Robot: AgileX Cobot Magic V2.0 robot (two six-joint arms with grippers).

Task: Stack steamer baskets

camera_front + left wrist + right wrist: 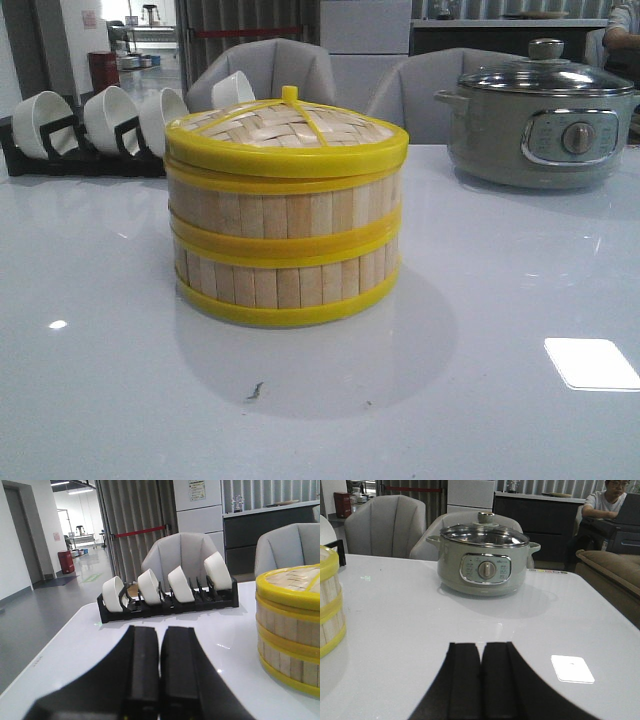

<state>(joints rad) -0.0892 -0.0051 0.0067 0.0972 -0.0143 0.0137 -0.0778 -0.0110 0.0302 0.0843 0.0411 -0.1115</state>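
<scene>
Both grippers rest low over the glossy white table [120,400], clenched on nothing: the left gripper [160,680] and the right gripper [480,680] each show black fingers pressed flat together. At mid-table the steamer baskets [287,255] stand stacked one on the other, two rings of pale upright wooden slats banded with yellow rims, topped by the woven lid [285,128] with its yellow knob. Behind left, a black rack [170,605] holds tilted white bowls [150,586]; behind right sits a grey electric pot [484,565] under a glass lid
</scene>
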